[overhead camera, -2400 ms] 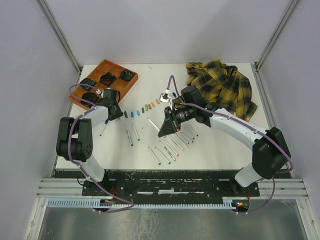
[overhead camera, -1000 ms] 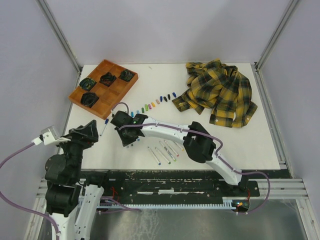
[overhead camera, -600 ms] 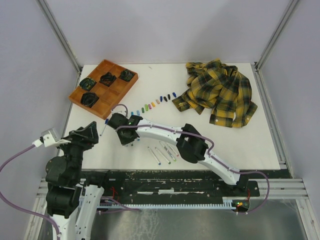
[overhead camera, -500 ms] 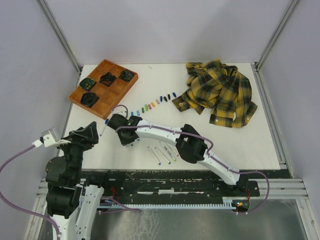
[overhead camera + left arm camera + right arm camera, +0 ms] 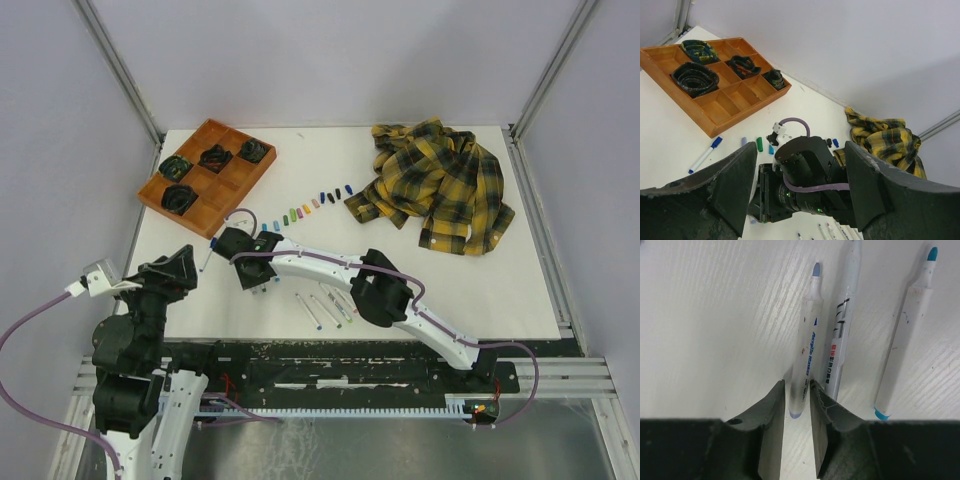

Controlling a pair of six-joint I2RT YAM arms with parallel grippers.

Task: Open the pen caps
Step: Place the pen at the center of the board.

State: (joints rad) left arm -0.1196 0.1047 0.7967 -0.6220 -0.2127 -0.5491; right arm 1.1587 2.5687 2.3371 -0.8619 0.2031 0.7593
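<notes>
The right fingers [image 5: 771, 410] are seen barely parted around the end of a blue-tipped marker [image 5: 805, 355] on the desk [image 5: 450, 290]; the left fingers [image 5: 735, 185] are held wide apart, empty; the pen caps [image 5: 305, 207] are lined up just beyond the right fingers.

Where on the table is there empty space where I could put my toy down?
Two bare patches on the white table: the far strip between the orange wooden tray and the yellow plaid shirt, and the right side nearer than the shirt. Crowded: the middle-left, with the row of small coloured pen caps, the white markers and the right gripper.
</notes>
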